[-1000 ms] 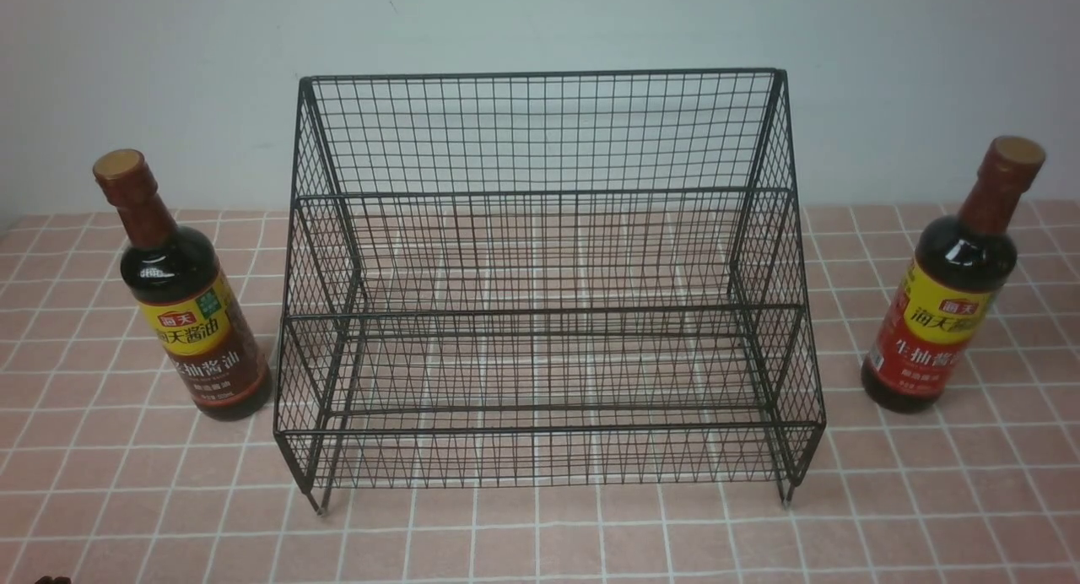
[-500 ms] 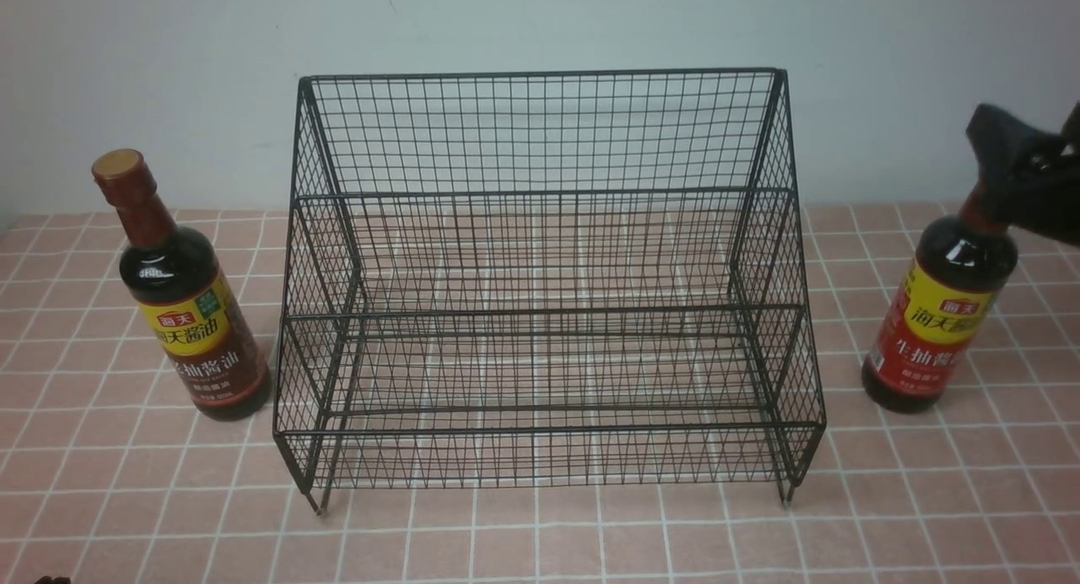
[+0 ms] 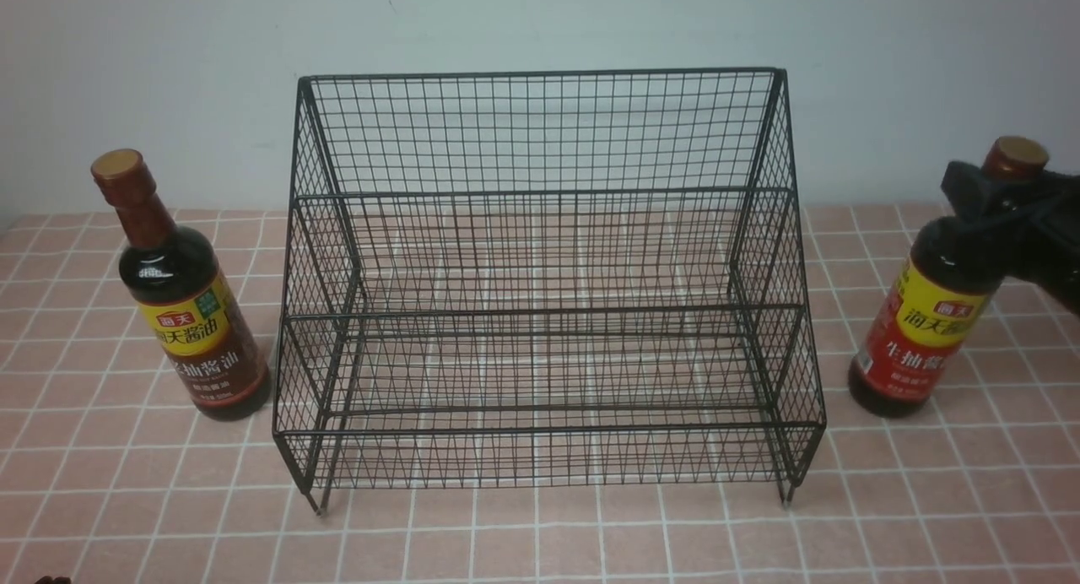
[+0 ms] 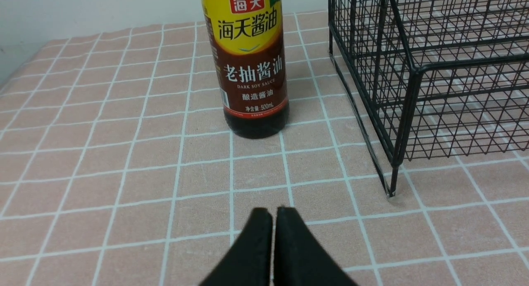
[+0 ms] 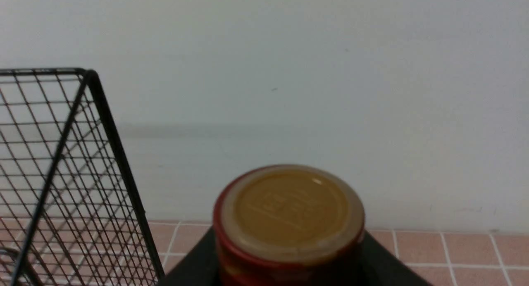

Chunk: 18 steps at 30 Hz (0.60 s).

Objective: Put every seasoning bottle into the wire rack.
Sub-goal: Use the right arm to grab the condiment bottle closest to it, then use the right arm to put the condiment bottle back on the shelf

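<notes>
Hanging low over the pink tiled tabletop (image 3: 540, 542), the left gripper (image 4: 272, 213) has its 2 black fingers pressed flat together. Ahead of it the brown-label soy-sauce bottle (image 3: 190, 314) stands upright on the tiles, just beside the left side of the black 2-tier wire rack (image 3: 540, 314). Off the rack's right side stands the red-label soy-sauce bottle (image 3: 924, 331), also on the tiles, with the right gripper (image 3: 1004, 197) clamped around its reddish neck just under the cap. Behind everything rises a pale wall (image 3: 540, 27).
</notes>
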{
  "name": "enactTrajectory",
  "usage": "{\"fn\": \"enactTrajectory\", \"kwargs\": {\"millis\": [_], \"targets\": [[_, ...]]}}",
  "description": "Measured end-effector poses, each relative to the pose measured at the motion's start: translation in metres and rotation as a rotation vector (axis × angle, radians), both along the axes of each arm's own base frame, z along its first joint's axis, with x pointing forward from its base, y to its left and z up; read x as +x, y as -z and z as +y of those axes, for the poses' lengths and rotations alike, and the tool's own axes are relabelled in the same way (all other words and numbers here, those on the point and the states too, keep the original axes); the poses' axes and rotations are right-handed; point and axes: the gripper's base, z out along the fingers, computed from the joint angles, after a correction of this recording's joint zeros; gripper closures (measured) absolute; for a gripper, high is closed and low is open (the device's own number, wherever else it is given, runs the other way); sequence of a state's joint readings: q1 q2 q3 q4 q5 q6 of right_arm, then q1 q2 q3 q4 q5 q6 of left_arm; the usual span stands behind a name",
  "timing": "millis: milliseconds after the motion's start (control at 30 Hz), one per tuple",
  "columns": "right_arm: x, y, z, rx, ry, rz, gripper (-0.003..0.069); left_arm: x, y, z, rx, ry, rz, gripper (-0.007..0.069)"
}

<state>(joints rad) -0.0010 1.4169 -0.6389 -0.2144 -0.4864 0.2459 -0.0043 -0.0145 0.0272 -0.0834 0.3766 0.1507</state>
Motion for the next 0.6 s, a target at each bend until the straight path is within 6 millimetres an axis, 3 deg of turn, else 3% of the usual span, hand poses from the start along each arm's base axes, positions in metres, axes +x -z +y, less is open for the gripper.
{"fn": "enactTrajectory", "kwargs": {"millis": [100,133,167,267,367,433,600], "targets": [[-0.011,-0.031,0.001,-0.024,-0.009,-0.083,0.0385,0.000,0.000,0.000,0.000,0.000,0.000,0.0631],[-0.017,-0.049,0.002,-0.027,-0.012,-0.144,0.0385,0.000,0.000,0.000,0.000,0.000,0.000,0.0631],[-0.018,-0.053,0.002,-0.029,-0.013,-0.156,0.0385,0.000,0.000,0.000,0.000,0.000,0.000,0.0631],[-0.043,-0.116,0.012,-0.026,-0.060,-0.378,0.0385,0.000,0.000,0.000,0.000,0.000,0.000,0.0631],[-0.063,-0.160,0.030,-0.007,-0.168,-0.542,0.0385,0.000,0.000,0.000,0.000,0.000,0.000,0.0631],[-0.071,-0.179,0.045,0.012,-0.256,-0.606,0.0385,0.000,0.000,0.000,0.000,0.000,0.000,0.0631],[-0.070,-0.188,0.073,0.039,-0.396,-0.612,0.0385,0.000,0.000,0.000,0.000,0.000,0.000,0.0631]]}}
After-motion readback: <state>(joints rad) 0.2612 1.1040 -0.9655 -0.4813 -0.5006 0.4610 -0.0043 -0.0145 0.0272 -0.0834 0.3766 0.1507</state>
